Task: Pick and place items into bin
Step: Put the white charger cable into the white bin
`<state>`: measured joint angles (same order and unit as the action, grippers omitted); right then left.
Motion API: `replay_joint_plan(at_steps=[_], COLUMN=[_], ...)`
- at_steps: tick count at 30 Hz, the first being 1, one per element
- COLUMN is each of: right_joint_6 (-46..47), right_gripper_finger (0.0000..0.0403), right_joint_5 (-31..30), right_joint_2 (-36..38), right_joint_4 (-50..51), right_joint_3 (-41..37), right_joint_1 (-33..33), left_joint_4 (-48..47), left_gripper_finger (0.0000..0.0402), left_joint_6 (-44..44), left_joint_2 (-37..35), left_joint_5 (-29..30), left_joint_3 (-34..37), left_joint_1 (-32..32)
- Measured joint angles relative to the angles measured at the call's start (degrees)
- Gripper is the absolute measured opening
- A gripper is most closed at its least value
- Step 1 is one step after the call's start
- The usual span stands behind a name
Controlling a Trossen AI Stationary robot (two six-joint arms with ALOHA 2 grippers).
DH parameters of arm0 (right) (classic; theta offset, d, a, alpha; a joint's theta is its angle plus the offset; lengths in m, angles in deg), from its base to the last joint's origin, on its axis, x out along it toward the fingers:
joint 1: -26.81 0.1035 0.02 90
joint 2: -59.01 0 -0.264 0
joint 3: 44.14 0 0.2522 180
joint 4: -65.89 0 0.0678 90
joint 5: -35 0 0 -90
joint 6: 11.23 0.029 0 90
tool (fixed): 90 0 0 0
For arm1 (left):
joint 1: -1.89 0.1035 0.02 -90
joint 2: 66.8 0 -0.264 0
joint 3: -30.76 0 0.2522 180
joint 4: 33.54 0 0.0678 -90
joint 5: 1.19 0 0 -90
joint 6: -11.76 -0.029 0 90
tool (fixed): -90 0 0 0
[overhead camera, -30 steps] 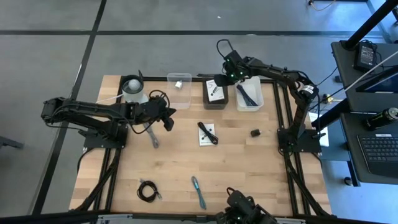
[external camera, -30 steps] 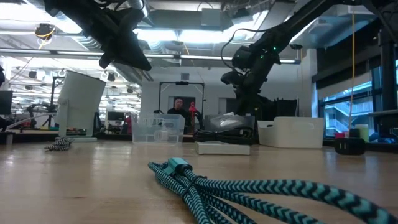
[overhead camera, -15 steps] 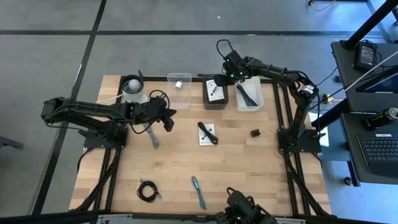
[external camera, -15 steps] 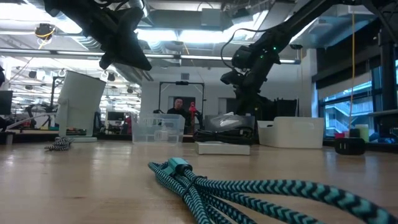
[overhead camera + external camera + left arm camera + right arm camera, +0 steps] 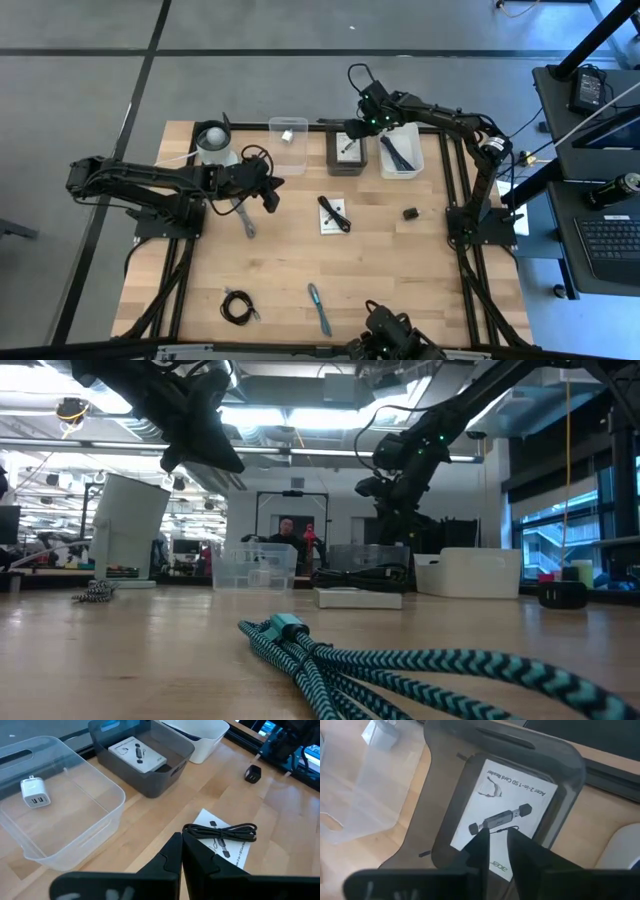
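My right gripper (image 5: 366,124) (image 5: 498,837) hangs open above the dark grey bin (image 5: 331,160) (image 5: 439,827). A white card bearing a black stick (image 5: 517,800) (image 5: 347,149) lies flat on the bin's floor, apart from the fingers. My left gripper (image 5: 270,192) (image 5: 181,840) is shut on nothing and held above the table, short of a second white card with a black cable (image 5: 333,215) (image 5: 223,839). A grey braided cable (image 5: 244,218), a black coiled cable (image 5: 237,306), a teal braided cable (image 5: 318,308) (image 5: 400,660) and a small black block (image 5: 410,212) (image 5: 253,773) lie on the table.
A clear bin (image 5: 272,145) (image 5: 102,822) holding a small white charger (image 5: 34,794) stands left of the grey bin; a white bin (image 5: 415,165) with dark items stands to its right. A white round container (image 5: 214,142) sits at the far left. A person shows far behind (image 5: 288,530).
The white card that stood tilted at the grey bin under my right gripper has dropped and now lies flat inside the bin; in the low view it no longer shows above the rim. Both arms have kept nearly still.
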<state>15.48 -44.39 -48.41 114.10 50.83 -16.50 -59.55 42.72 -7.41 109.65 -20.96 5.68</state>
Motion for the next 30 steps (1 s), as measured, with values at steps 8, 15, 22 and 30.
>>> replay_joint_plan(at_steps=[8, 15, 22, 30], right_joint_6=[-2.5, -4.8, -6.4, -4.6], right_gripper_finger=[0.0075, 0.0066, 0.0052, 0.0036], right_joint_5=[0.0, -0.1, -5.2, -12.1], right_joint_2=[3.1, 10.4, 18.2, 28.1], right_joint_4=[0.0, 2.8, 11.1, 19.0], right_joint_3=[-0.1, 0.0, 0.0, 0.0], right_joint_1=[-0.5, -0.2, 4.7, 12.6], left_joint_4=[0.0, 0.0, 0.0, 0.0], left_gripper_finger=[0.0006, 0.0006, 0.0006, 0.0006], left_joint_6=[0.0, -0.2, -0.2, -4.3], left_joint_2=[0.0, 0.0, 0.0, 0.0], left_joint_5=[0.0, -0.3, -0.2, -0.4], left_joint_3=[0.0, 0.0, 0.0, 0.0], left_joint_1=[0.0, 0.0, 0.0, 0.0])
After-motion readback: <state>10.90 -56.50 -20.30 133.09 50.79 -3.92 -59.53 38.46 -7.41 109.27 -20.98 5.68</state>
